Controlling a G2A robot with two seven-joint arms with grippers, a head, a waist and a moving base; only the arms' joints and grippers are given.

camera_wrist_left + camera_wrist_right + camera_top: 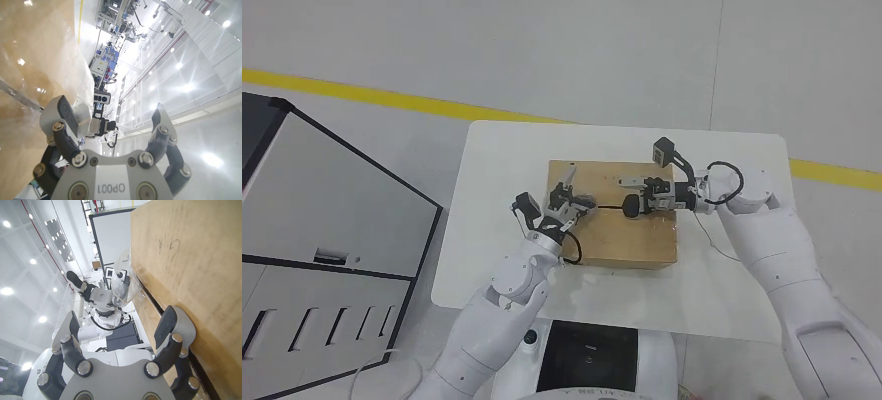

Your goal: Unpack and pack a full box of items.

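A: Top view?
B: Box (627, 235) sits on the table (492, 180) with its flaps down. The left gripper (570, 195) and right gripper (629, 195) are both over the lid seam.

A: Left wrist?
B: Left gripper (111, 106) jaws are spread and hold nothing. One pad (68, 115) looks to be touching a loose scrap of clear tape (81, 113) on the box (34, 47).

A: Right wrist?
B: Right gripper (121, 313) jaws are apart and empty. One pad (164, 323) is against the box (189, 256), and tape (121, 289) is peeled up at the seam.

A: Progress?
B: Looks like the very start. Tape is partly lifted, the box isn't opened and nothing is unpacked. Unpacking and repacking are both left.
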